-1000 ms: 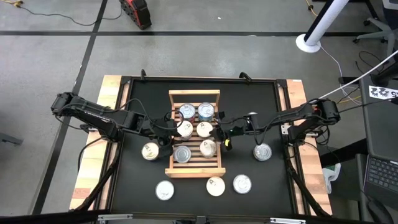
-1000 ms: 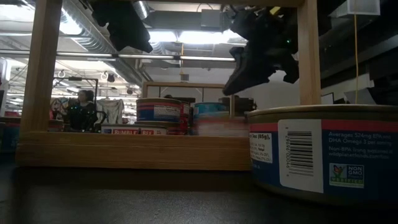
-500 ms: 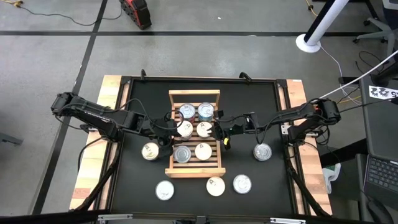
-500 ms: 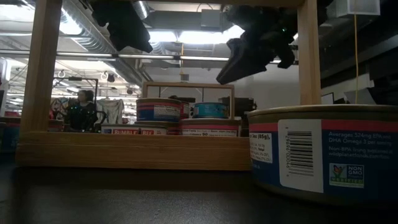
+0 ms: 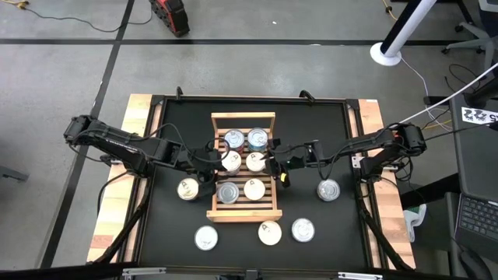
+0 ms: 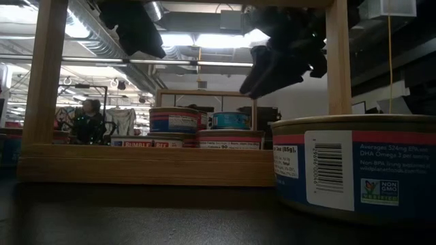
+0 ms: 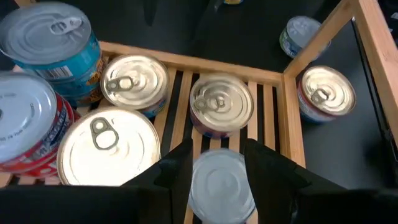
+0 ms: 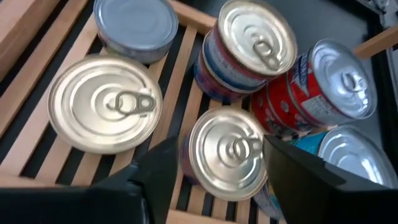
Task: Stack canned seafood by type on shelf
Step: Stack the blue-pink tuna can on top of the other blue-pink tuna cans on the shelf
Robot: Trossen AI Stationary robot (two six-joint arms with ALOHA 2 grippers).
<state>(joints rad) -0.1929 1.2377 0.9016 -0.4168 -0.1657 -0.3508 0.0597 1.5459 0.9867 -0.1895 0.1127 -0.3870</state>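
Dark fingers of the right gripper [image 8: 214, 158] stand spread on either side of a cream-lidded tin [image 8: 227, 152] on the slatted shelf [image 5: 243, 167], with gaps showing, so no grip. The left gripper [image 7: 217, 165] fingers sit partway open over a dull silver tin [image 7: 221, 186]; contact cannot be told. Round ribbed pull-tab tins, some stacked two high, fill the light wooden shelf at the desk [image 5: 327, 132] centre; five more lie outside it. In the low view a red tin [image 6: 139, 143] reads "BUMBLE BEE".

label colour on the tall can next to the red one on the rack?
Teal blue label on the tall can; left wrist view shows it best.
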